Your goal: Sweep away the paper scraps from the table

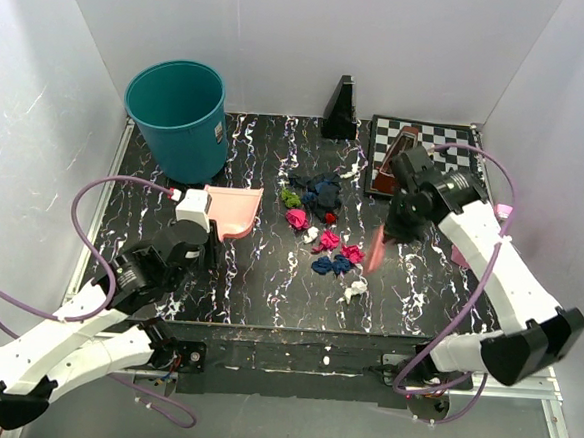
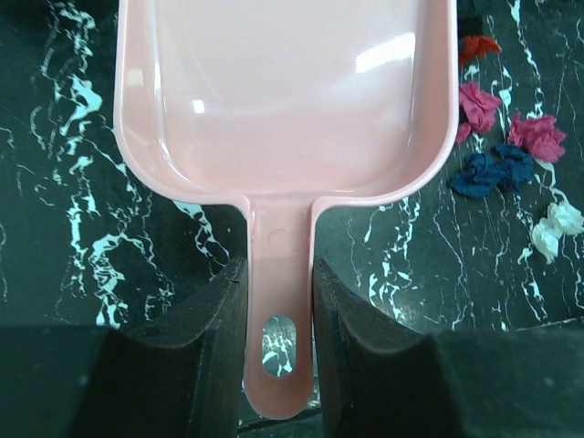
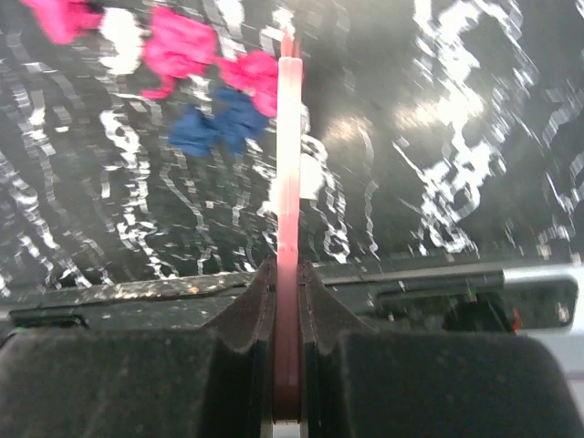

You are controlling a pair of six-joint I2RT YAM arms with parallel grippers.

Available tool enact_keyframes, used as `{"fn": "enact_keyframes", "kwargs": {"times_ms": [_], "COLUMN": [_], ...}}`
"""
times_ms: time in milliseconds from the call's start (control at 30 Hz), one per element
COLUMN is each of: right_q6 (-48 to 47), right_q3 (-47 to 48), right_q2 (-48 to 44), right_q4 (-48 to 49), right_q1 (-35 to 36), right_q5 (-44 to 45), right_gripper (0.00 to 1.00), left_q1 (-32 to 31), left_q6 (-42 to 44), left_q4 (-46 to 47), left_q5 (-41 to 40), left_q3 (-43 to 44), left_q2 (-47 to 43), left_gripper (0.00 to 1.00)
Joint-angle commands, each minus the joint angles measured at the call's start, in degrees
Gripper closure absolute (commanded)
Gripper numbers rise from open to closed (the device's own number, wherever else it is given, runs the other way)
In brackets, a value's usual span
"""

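Left tool (image 2: 278, 269) pinches the dustpan (image 2: 283, 91) handle; right tool (image 3: 287, 269) clamps a thin pink blade (image 3: 289, 137), blurred overhead.

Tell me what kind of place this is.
Probably a robot test cell, not a home: white panels wall in a marbled black table, two arms are bolted at its near edge, and props are staged, a teal bin, chessboard and paper scraps.
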Motion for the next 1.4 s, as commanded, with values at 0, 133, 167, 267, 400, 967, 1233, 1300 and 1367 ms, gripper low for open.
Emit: {"fn": "enact_keyframes", "kwargs": {"times_ms": [0, 133, 167, 267, 400, 967, 1233, 1300, 1367], "right_q6": [17.8, 22.4, 22.7, 22.9, 23.3, 20.1, 17.7, 18.3, 19.7], "right_q3": [-5.6, -12.0, -13.7, -18.0, -18.6, 15.3, 16.1, 13.1, 10.3], "right_q2": [-8.0, -10.6, -10.6, -10.0, -7.4, 16.1, 12.0, 10.7, 10.1], "right_q4": [-15.9, -20.7, -20.7, -20.7, -20.4, -0.9, -11.5, -14.8, -18.8], "right_q1": [-0.1, -0.1, 0.0, 0.2, 0.5, 0.9, 0.7, 0.5, 0.4], "right_q5": [11.9, 6.1, 4.7, 2.5, 2.9, -9.8, 2.5, 4.9, 7.9], "right_gripper": [0.99, 0.99, 0.99, 0.99, 0.99, 0.99, 0.99, 0.99, 0.99], "left_q1": [0.2, 0.3, 0.2, 0.3, 0.3, 0.3, 0.2, 0.2, 0.2], "left_q6": [-1.4, -2.6, -2.8, -3.5, -3.4, -2.4, -2.8, -2.8, -2.6], "left_q4": [1.8, 2.3, 2.5, 2.9, 2.8, 1.6, 1.5, 1.5, 1.3], "left_q5": [3.0, 3.8, 3.9, 4.3, 3.9, 1.1, 1.5, 1.7, 2.1], "left_q3": [1.6, 1.2, 1.0, 0.4, 0.1, 0.5, 0.4, 0.5, 0.6], "left_q2": [0.6, -0.1, -0.5, -1.5, -3.3, -4.4, -3.9, -3.5, -3.0], "left_gripper": [1.0, 1.0, 1.0, 1.0, 1.0, 1.0, 1.0, 1.0, 1.0]}}
